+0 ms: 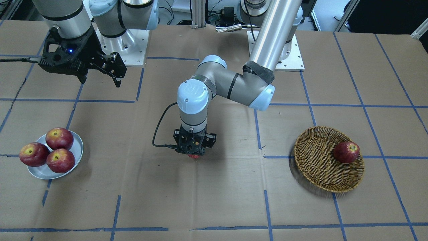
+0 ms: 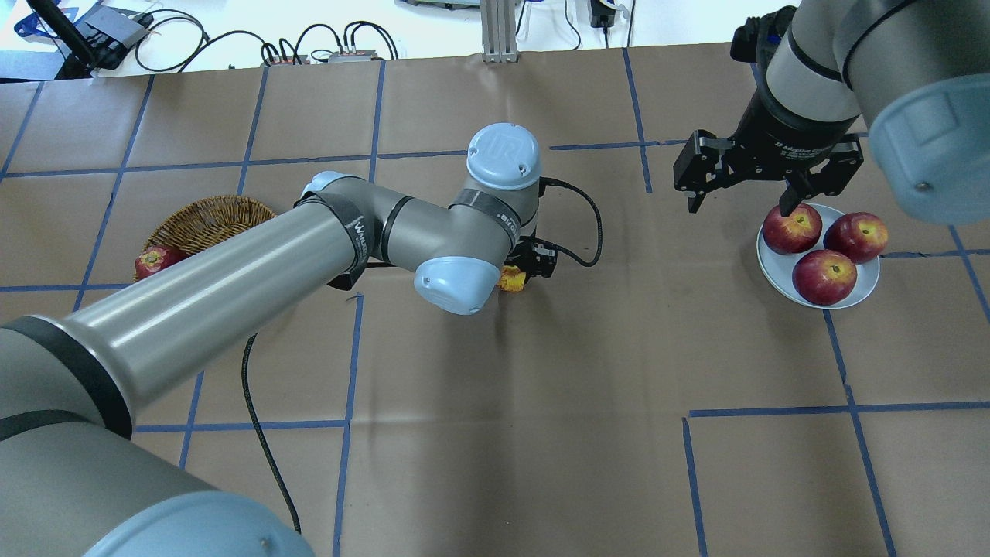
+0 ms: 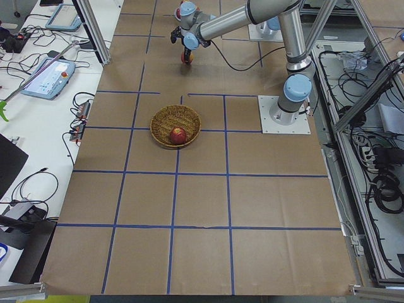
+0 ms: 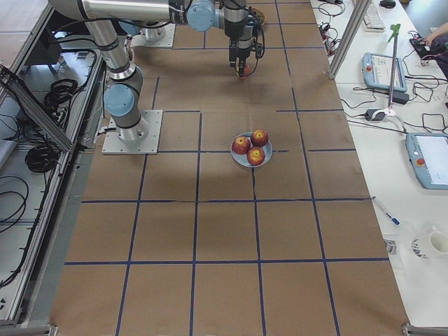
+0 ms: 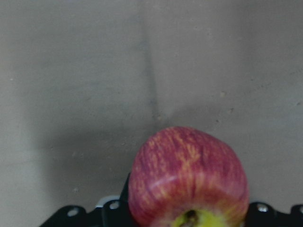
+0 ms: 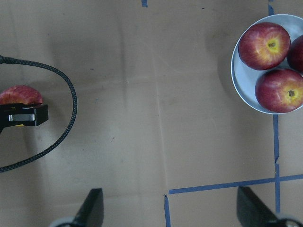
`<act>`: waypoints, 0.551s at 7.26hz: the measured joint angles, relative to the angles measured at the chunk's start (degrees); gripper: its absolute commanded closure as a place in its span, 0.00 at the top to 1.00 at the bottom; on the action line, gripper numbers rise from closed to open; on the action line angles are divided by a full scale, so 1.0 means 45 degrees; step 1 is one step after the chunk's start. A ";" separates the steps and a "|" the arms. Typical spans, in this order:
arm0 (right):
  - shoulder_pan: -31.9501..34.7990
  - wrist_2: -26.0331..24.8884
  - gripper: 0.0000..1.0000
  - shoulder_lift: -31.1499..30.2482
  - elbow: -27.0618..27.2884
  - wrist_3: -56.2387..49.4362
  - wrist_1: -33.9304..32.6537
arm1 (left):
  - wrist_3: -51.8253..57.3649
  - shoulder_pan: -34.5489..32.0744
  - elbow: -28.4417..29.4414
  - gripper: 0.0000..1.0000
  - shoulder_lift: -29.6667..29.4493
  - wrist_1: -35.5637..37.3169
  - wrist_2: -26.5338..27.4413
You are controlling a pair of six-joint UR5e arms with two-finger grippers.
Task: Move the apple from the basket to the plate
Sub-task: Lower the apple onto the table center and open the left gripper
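Note:
My left gripper (image 1: pixel 194 150) is opening around the apple (image 1: pixel 195 156), a pinkish-red streaked one with a yellow stem hollow (image 5: pixel 189 175). It is letting go of the apple low over the middle of the table, between the basket and the plate. The apple also shows in the overhead view (image 2: pixel 512 278). The wicker basket (image 1: pixel 317 160) holds one darker glossy red apple (image 1: pixel 346 151). The metal plate (image 1: pixel 77 147) carries three glossy dark-red apples (image 1: pixel 59 138). My right gripper (image 2: pixel 739 205) is open and empty, raised beside the plate (image 2: pixel 866 275).
The brown paper table top is crossed by blue tape lines. A black cable (image 2: pixel 580 224) loops from my left wrist. The plate sits near a blue tape corner in the right wrist view (image 6: pixel 244 75). Both arm bases stand at the table's back edge.

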 measured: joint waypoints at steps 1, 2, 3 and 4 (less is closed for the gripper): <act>0.0000 0.0000 1.00 0.0001 0.0000 0.0000 0.0000 | 0.0012 0.0013 0.0000 0.98 -0.0072 0.0001 0.0007; 0.0000 0.0000 1.00 0.0001 0.0000 -0.0001 0.0000 | 0.0012 0.0014 -0.0001 0.99 -0.0111 0.0001 0.0010; 0.0000 0.0000 1.00 0.0000 0.0000 0.0000 0.0000 | 0.0010 0.0012 -0.0010 0.99 -0.0098 -0.0003 0.0017; 0.0000 0.0000 1.00 0.0001 0.0000 -0.0001 0.0000 | 0.0009 0.0008 -0.0015 0.99 -0.0044 -0.0016 0.0038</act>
